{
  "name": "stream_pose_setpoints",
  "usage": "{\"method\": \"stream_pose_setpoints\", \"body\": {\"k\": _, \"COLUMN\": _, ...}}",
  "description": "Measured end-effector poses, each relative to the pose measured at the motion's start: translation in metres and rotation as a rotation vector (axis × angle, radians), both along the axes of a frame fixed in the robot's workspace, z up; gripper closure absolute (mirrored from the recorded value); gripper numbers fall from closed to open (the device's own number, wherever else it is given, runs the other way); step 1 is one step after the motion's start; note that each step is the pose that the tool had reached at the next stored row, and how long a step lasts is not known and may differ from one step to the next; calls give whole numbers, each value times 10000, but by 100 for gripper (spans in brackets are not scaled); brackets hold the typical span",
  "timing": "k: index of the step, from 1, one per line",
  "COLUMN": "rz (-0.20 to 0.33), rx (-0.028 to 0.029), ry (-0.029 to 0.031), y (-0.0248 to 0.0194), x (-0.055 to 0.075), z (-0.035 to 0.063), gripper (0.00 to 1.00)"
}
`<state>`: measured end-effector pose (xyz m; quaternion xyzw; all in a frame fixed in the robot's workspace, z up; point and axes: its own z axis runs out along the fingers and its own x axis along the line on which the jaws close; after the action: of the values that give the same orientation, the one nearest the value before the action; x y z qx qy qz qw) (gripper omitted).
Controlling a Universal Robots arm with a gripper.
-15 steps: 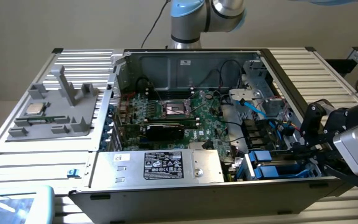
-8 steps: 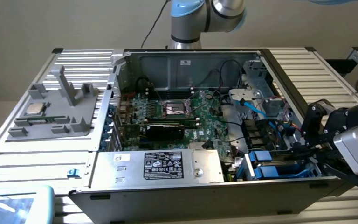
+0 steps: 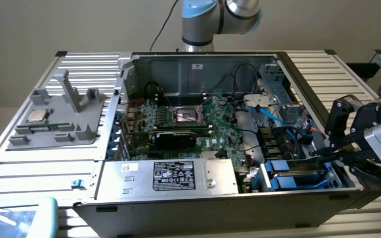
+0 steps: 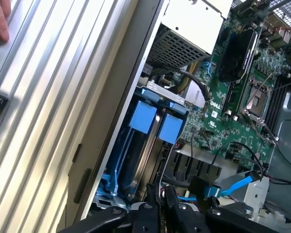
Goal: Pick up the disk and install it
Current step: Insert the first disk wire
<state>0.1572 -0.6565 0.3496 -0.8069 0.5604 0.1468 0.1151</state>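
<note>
Ribbed aluminium table [image 3: 349,74] carries an open computer case [image 3: 204,62] with its motherboard [image 3: 197,124] bare. Low in the drive bay, at the case's front corner on the exterior view's right, lies the disk [image 4: 144,116] in its blue carrier. The gripper [image 4: 160,211] sits at the bay's edge, jaws drawn almost together (whether they pinch the carrier, I cannot tell).

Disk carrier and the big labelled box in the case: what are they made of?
Disk carrier: bright blue, matte, even colour, likely moulded plastic. Labelled box: bare silver-grey, soft sheen, punched holes, probably sheet metal; steel or aluminium unclear.
</note>
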Motion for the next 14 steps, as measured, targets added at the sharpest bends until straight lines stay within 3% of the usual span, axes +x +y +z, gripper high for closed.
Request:
{"method": "stream_pose_setpoints", "body": {"k": 4, "rz": 0, "rx": -243, "ry": -89, "y": 23, "x": -25, "z": 38, "gripper": 84}}
{"method": "stream_pose_setpoints", "body": {"k": 10, "rz": -1, "rx": -583, "ry": -278, "y": 70, "x": -54, "z": 103, "gripper": 84}}
{"method": "stream_pose_setpoints", "body": {"k": 12, "rz": -1, "rx": -732, "ry": -370, "y": 87, "x": -63, "z": 113, "gripper": 84}}
{"method": "stream_pose_setpoints", "body": {"k": 14, "rz": -1, "rx": -946, "ry": -490, "y": 105, "x": -72, "z": 116, "gripper": 84}}
